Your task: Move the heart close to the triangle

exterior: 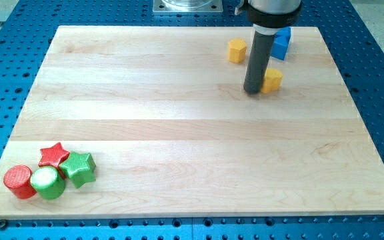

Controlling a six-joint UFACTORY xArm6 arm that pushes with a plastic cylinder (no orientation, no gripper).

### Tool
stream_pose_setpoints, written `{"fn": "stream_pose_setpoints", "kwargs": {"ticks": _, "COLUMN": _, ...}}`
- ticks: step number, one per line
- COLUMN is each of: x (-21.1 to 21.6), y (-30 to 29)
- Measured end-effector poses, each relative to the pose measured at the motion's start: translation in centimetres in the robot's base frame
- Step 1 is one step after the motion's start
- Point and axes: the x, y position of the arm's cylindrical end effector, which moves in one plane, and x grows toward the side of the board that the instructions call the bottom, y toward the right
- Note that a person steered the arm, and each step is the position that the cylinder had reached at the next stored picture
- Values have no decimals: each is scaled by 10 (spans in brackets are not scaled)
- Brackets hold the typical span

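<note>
1. Heart is a shape I cannot confirm on any block. The likeliest is the small yellow block [273, 79] near the view's top right, whose left part is hidden behind my rod.
2. My tip [255, 91] stands on the wooden board [179, 113], against that block's left side and seemingly touching it. The tool is one solid dark rod, so it neither spreads nor pinches; it only leans on the block's side.
3. A blue block [283, 43] sits just above, close to the board's top edge. The rod's body covers its left part, so I cannot tell whether it is the triangle.
4. A second yellow block [237, 50], which looks many-sided, lies to the view's left of the rod, apart from both other blocks.
5. Open wood lies between the small yellow block and the board's right edge, and a short stretch separates it from the blue block.
6. The whole middle of the board, and its bottom right, is bare wood.
7. Far off at the bottom left corner, four blocks huddle together: a red star [54, 155], a green star [79, 168], a red cylinder [19, 181] and a green cylinder [49, 183], near the board's left and bottom edges.
8. Around the board runs a blue perforated table [379, 40].
9. A grey metal plate [185, 5] is cut off by the view's top edge, as is the upper part of the arm.
</note>
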Motion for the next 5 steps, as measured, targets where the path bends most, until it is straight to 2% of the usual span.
{"fn": "stream_pose_setpoints", "kwargs": {"ticks": 3, "x": 21, "y": 2}}
{"fn": "stream_pose_setpoints", "kwargs": {"ticks": 4, "x": 14, "y": 15}}
{"fn": "stream_pose_setpoints", "kwargs": {"ticks": 5, "x": 4, "y": 53}}
